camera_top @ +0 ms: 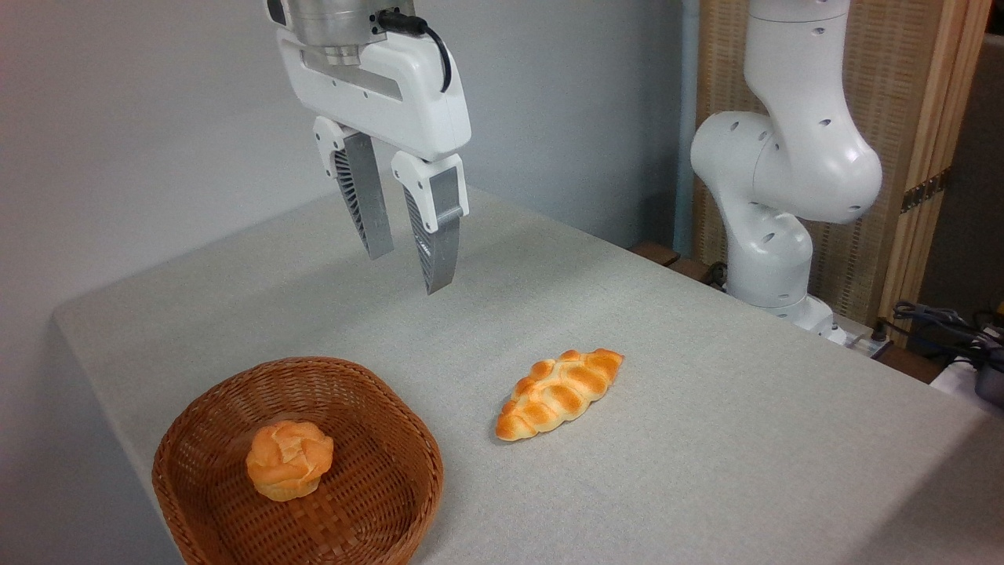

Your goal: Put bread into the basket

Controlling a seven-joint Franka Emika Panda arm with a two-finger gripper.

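The hand (pixel 406 271) hangs above the desk (pixel 706 439), well clear of its surface, in the upper left-centre of the view. Its two ribbed grey fingers (pixel 362 200) point downward and are spread, with a visible gap between them. Nothing is held between the fingers.

The bread (pixel 559 392) lies flat on the desk, near the centre of the view. It is an elongated braided loaf, golden-orange, with pointed ends and a glossy plaited top. Its long axis runs diagonally, from lower left to upper right. It sits below and to the right of the hand and touches neither the hand nor the basket.

The basket (pixel 204 502) stands on the desk at the lower left, near the front corner. It is round, shallow, brown and woven. It sits to the left of the bread, with a strip of bare desk between the two. A small round puffy bun (pixel 289 458) rests inside the basket, on the floor of the weave, slightly left of centre.

The white arm (pixel 784 165) rises from its base at the far right edge of the desk. A grey wall (pixel 118 118) stands behind the desk.
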